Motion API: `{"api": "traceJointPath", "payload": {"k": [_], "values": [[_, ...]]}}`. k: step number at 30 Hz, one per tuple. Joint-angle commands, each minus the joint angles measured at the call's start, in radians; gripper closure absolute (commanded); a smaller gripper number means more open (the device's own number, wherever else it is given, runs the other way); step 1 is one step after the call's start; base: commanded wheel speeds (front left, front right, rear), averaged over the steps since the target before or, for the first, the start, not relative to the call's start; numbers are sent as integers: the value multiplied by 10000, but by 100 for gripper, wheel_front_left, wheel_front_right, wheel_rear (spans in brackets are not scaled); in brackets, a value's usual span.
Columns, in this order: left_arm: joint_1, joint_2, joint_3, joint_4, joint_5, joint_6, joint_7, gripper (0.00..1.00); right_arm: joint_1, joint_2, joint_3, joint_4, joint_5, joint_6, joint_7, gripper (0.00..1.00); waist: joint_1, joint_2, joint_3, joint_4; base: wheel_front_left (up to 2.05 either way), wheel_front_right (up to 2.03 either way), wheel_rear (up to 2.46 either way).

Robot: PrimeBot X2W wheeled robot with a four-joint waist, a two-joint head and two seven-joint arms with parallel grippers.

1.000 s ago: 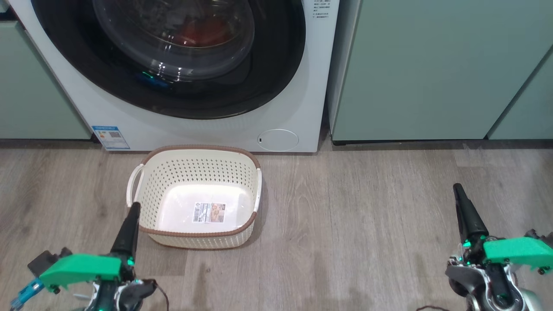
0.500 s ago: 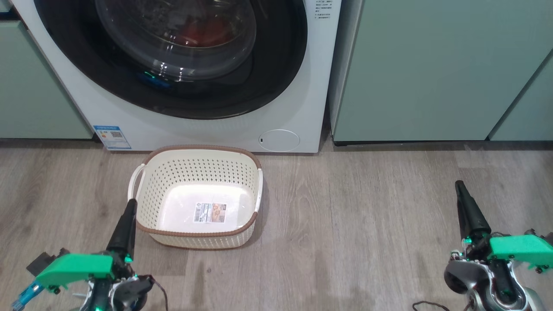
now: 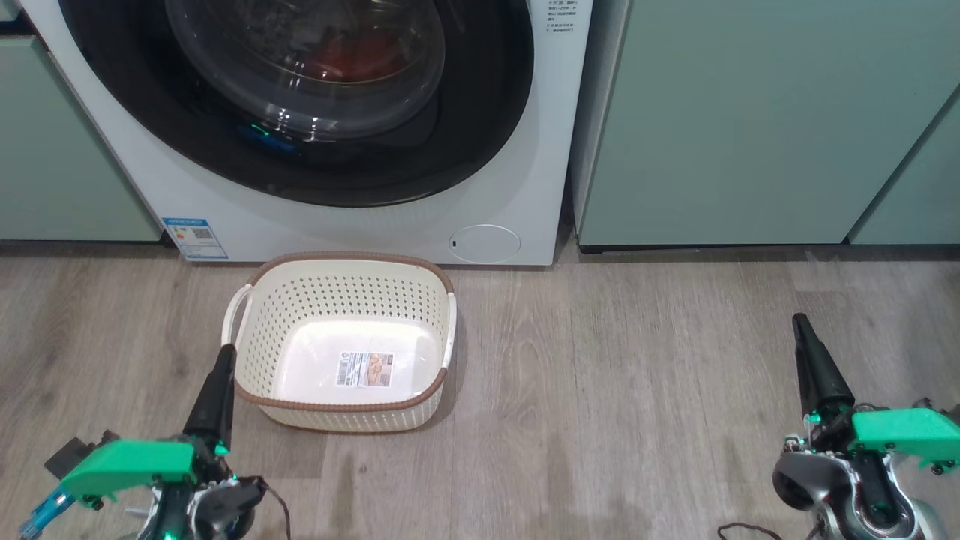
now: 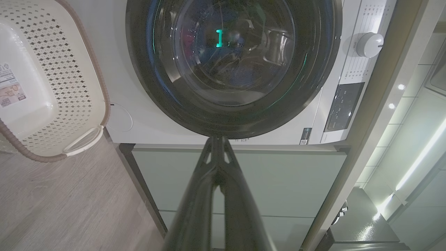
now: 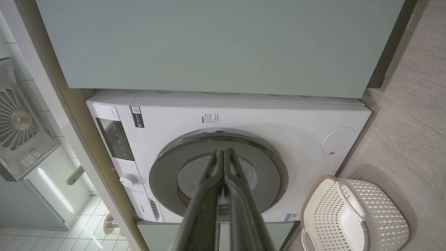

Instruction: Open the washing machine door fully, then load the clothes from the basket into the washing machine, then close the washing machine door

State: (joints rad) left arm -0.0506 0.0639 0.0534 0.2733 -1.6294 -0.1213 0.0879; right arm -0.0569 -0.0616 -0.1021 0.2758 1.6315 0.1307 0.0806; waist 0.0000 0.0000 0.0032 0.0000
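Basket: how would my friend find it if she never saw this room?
Find the big white washing machine with the round black door. On the wooden floor just in front of it sits the basket. It is the only cream thing full of little holes, with a brown rim.

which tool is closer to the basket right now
Left. The left tool sits right by the near left corner of the basket, at its rim. The right tool is far off to the basket's right, across the floor.
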Motion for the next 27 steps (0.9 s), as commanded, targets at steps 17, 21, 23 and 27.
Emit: {"api": "traceJointPath", "payload": {"k": [17, 21, 23, 27], "values": [[-557, 11, 401, -290, 39, -94, 90, 100, -489, -49, 107, -323, -43, 0, 146, 100, 0, 0, 0, 0, 0, 0, 0], [-557, 4, 412, -290, 48, -94, 99, 100, -490, -41, 95, -323, -53, 0, 156, 100, 0, 0, 0, 0, 0, 0, 0], [-558, 0, 417, -289, 53, -94, 103, 100, -491, -37, 89, -322, -58, 0, 160, 100, 0, 0, 0, 0, 0, 0, 0], [-559, -7, 427, -289, 61, -94, 111, 100, -492, -29, 78, -321, -67, 0, 169, 100, 0, 0, 0, 0, 0, 0, 0]]}}
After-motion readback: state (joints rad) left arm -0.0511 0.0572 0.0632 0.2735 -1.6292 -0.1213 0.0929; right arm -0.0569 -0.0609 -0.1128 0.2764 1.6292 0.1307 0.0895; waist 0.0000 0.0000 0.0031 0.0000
